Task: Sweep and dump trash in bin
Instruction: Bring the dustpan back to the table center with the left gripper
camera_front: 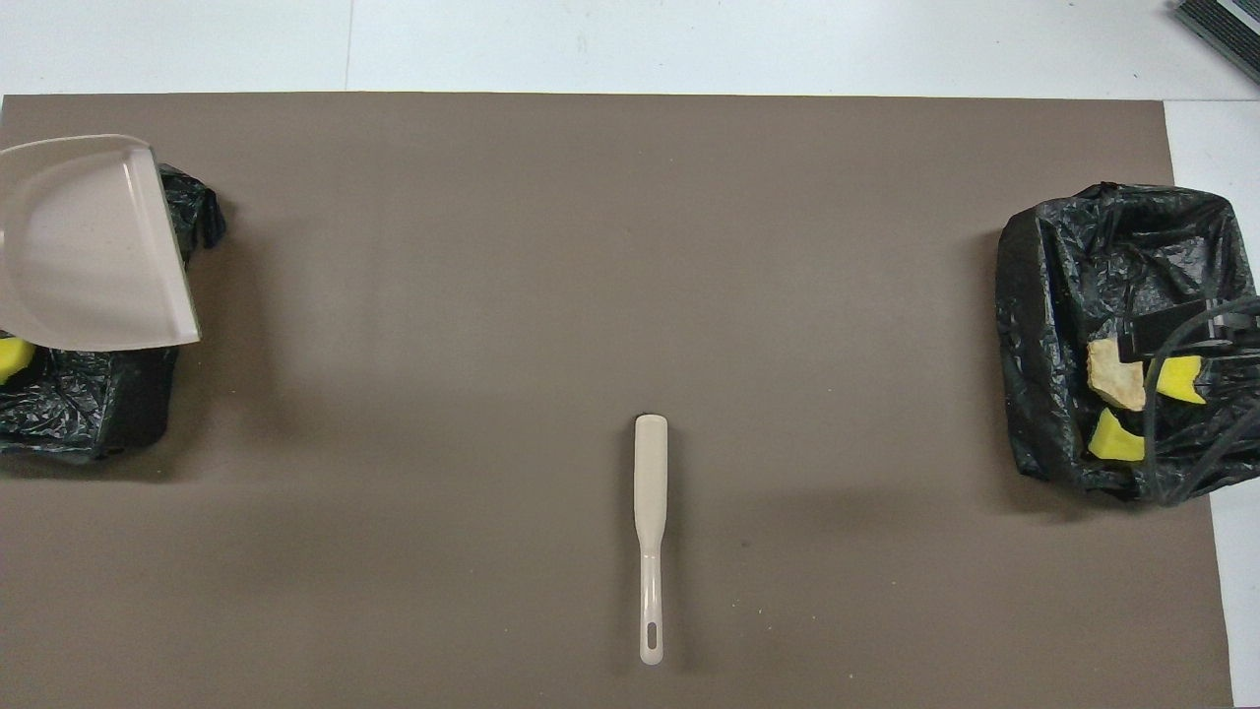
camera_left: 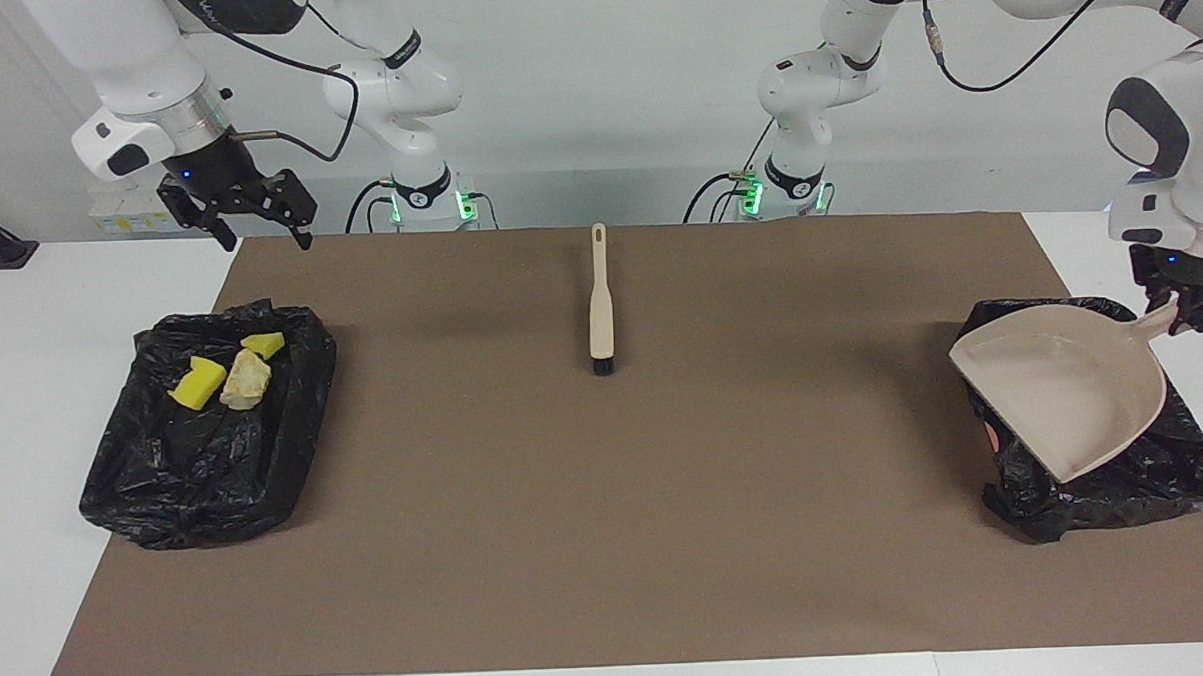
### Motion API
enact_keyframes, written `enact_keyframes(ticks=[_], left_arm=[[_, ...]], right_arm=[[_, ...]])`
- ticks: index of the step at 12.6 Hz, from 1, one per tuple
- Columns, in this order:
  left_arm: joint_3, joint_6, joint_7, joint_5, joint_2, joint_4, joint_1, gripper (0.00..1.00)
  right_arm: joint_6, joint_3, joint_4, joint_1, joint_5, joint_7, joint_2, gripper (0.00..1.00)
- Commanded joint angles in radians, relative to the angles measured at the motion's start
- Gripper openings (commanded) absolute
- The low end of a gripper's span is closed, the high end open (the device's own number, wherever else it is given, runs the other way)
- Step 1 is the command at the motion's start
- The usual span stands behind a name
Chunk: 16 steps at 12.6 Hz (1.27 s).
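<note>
Clamped on the handle of a beige dustpan (camera_left: 1064, 387), the left gripper (camera_left: 1193, 309) held the pan tilted above a black-lined bin (camera_left: 1147, 484) at the left arm's end of the table, its scoop angled down toward the liner. Spread open and holding nothing, the right gripper (camera_left: 247, 205) hung in the air above a second black-lined bin (camera_left: 166, 473) at the right arm's end. Three pieces of trash (camera_left: 228, 376) lay together in that second bin: two bright yellow sponge bits and one cream crumbly lump touching them. In the overhead view, one more yellow scrap (camera_front: 12, 356) showed in the first bin, just beside the dustpan's rim. A beige hand brush (camera_left: 599, 298) lay flat on the brown mat (camera_left: 608, 538) midway between the two bins, its dark bristle end pointing away from the robots. Small lettering on the arms could not be read.
</note>
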Motion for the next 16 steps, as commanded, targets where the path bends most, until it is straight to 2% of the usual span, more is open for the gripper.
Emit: enact_keyframes(ticks=[1,5,9,12,14,16], left_arm=[[0.015,0.010,-0.223,-0.075,-0.022,-0.077,-0.087,0.00],[0.014,0.053,-0.839,-0.157,-0.008,-0.173,-0.283,0.00],[0.014,0.068,-1.096,-0.246,0.002,-0.181,-0.412,0.00],[0.014,0.128,-1.346,-0.269,0.057,-0.158,-0.547,0.00],[0.014,0.169,-1.502,-0.382,0.097,-0.122,-0.612,0.00],[0.014,0.171,-1.572,-0.398,0.111,-0.103,-0.661,0.00]], right_arm=[[-0.015,0.002,0.006,-0.008,0.015,0.010,-0.005,1.00],[-0.015,0.002,0.007,-0.008,0.015,0.010,-0.005,1.00],[-0.015,0.002,0.006,-0.008,0.015,0.010,-0.005,1.00],[-0.015,0.002,0.006,-0.008,0.015,0.010,-0.005,1.00],[-0.015,0.002,0.006,-0.008,0.015,0.010,-0.005,1.00],[-0.015,0.002,0.006,-0.008,0.015,0.010,-0.005,1.00]])
